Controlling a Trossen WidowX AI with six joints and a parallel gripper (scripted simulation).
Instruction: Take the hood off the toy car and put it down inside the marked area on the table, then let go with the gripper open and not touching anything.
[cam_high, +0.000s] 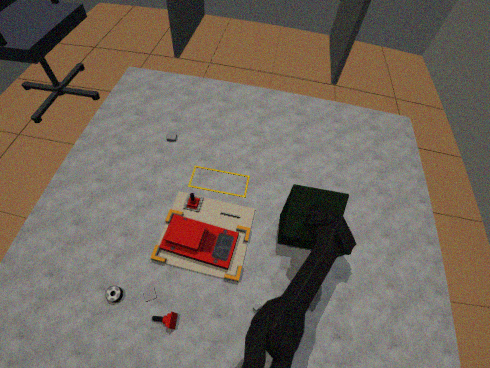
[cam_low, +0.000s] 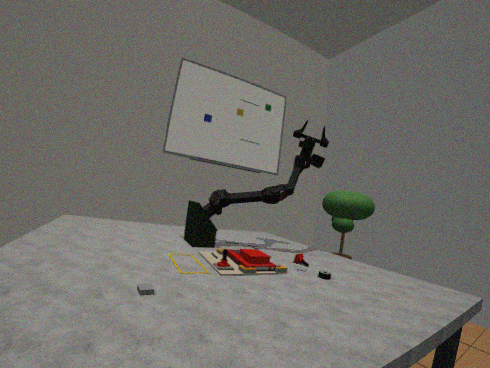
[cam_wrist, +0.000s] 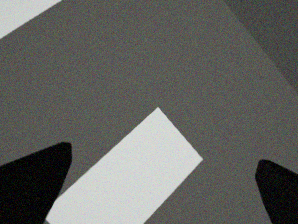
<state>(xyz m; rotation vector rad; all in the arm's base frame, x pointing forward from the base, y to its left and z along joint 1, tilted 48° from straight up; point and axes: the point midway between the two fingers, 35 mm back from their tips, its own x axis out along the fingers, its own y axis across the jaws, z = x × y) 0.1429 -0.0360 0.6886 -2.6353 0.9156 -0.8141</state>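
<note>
The red toy car (cam_high: 185, 233) (cam_low: 255, 256) sits on a beige board (cam_high: 214, 206) between orange corner brackets. It has a raised red block on one end and a dark grey panel (cam_high: 223, 245) on the other; which part is the hood I cannot clearly tell. The marked area, a yellow outline (cam_high: 222, 171) (cam_low: 195, 273), lies beside the board and holds nothing. My gripper (cam_low: 315, 125) (cam_wrist: 164, 160) is open and empty, raised high above the table with its fingers pointing upward. It is out of view in the top view, far from the car.
A red piece with a black stem (cam_high: 193, 201) stands on the board. A similar red piece (cam_high: 171, 320) (cam_low: 300, 259) lies on the table near a wheel (cam_high: 114, 294) (cam_low: 324, 275). A small grey block (cam_high: 171, 137) (cam_low: 145, 289) lies beyond the outline. The arm's dark base (cam_high: 310, 205) (cam_low: 199, 227) stands beside the board.
</note>
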